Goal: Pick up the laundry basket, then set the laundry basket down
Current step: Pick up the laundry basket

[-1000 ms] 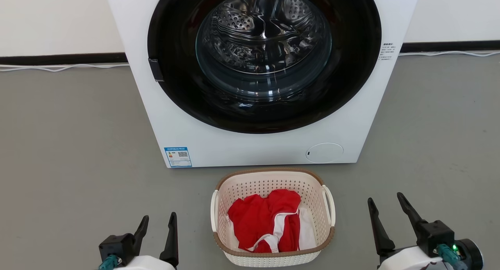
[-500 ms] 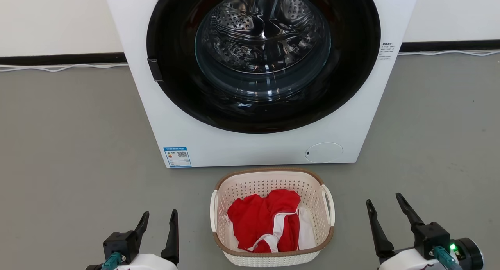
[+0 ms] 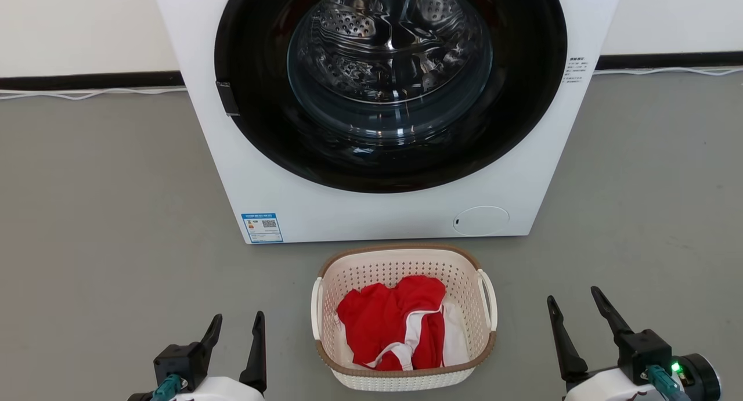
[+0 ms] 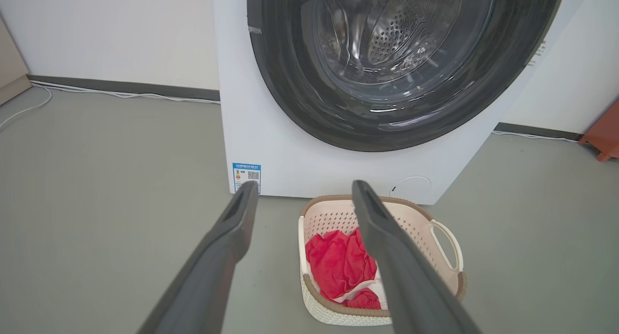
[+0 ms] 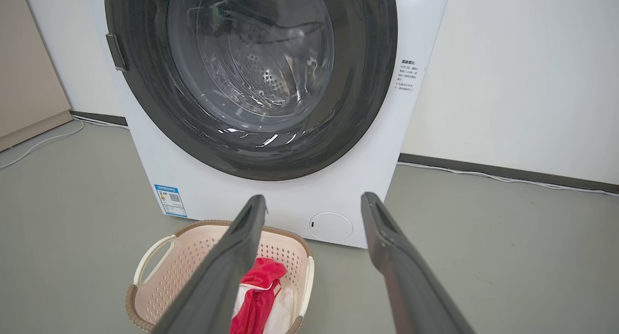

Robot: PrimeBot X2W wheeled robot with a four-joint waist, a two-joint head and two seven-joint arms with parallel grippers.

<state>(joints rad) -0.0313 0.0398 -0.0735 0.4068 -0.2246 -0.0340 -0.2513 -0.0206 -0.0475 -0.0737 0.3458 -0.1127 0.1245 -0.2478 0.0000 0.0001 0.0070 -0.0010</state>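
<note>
The laundry basket [image 3: 400,262], cream-white and perforated with a brown rim band, stands on the grey floor just in front of the washer. Red and white cloth [image 3: 395,322] lies inside it. A white loop handle [image 3: 486,299] sticks out on each side. My left gripper [image 3: 237,322] hangs open at the lower left, well clear of the basket's left handle. At the lower right my right gripper [image 3: 572,299] is open too, apart from the right handle. The basket [image 4: 329,213] sits past the left fingers in the left wrist view, and the basket [image 5: 193,249] lies low left in the right wrist view.
A big white washing machine [image 3: 383,209] with a round dark door and steel drum stands right behind the basket. White cables [image 3: 87,93] run along the dark skirting at the wall. An orange object [image 4: 604,136] sits at the far right in the left wrist view.
The whole head view has shifted slightly, so the washer and basket sit a little higher in the picture. Both grippers stay open and nearly where they were.
</note>
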